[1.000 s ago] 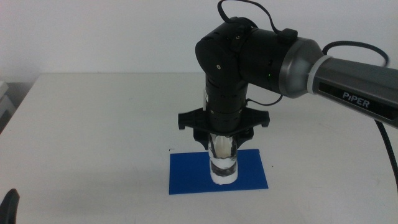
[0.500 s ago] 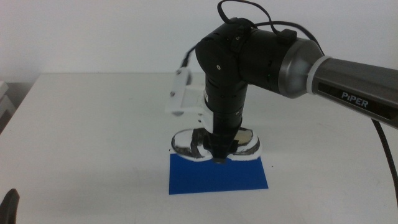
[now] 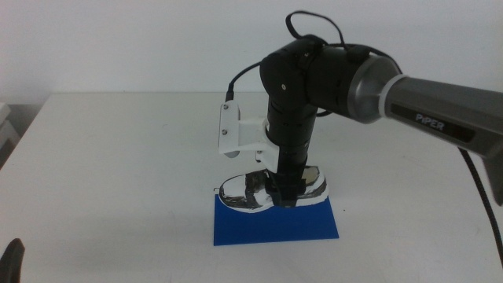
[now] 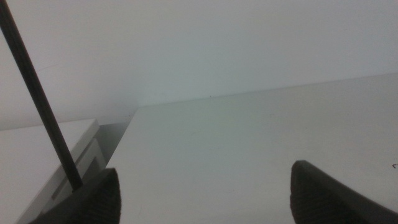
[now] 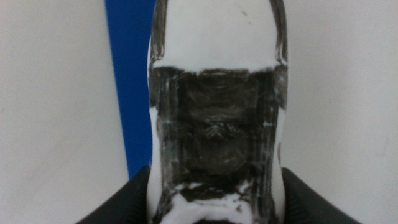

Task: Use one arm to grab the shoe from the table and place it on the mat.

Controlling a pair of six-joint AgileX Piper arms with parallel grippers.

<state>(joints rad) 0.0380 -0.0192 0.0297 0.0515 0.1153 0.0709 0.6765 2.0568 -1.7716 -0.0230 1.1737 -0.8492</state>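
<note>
Right wrist view gives you the clearest read: your right tool (image 5: pixel 214 205) is clenched on the shoe (image 5: pixel 214 124), one dark jaw pressed against each side of it. From the middle view, that tool (image 3: pixel 284 196) comes straight down on the shoe's (image 3: pixel 236 191) midsection, and the shoe lies lengthwise along the far edge of the mat (image 3: pixel 275 224), partly over the blue and partly over the white counter (image 3: pixel 118 173) behind it. You cannot tell whether the sole is resting or just above the surface. By my reading, the pickup and carry are done; what is left is settling the shoe squarely on the mat and letting go. Your left tool (image 4: pixel 205 193) waits spread wide at the counter's near left corner.
</note>
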